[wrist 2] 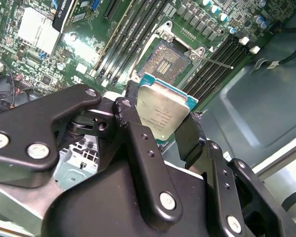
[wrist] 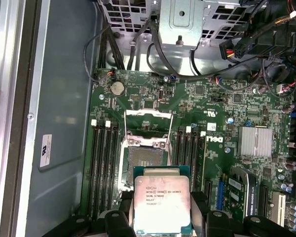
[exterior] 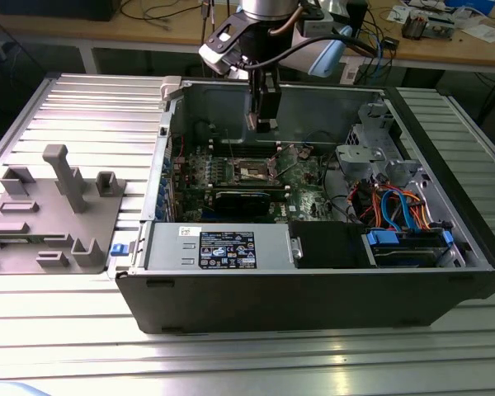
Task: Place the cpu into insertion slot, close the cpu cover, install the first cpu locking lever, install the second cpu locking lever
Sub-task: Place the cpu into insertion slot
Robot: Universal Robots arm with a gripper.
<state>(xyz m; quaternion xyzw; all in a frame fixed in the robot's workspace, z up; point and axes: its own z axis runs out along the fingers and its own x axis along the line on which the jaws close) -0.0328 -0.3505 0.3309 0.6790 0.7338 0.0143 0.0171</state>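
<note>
The gripper (exterior: 262, 122) is clamped on the cpu (wrist: 162, 205) by two opposite edges. It holds the chip inside the open computer case (exterior: 313, 301), above the green board and just short of the insertion slot (wrist: 145, 159), not yet in it. The cpu cover (wrist: 149, 113) stands swung open on the slot's far side. Placing it well likely means keeping the chip level, squaring its edges to the socket rim and descending straight, since a sideways slide could bend the contacts.

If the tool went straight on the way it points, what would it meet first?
Most likely the open insertion slot on the green board; the tool holds the cpu above it, nothing between, though depth is unclear.
</note>
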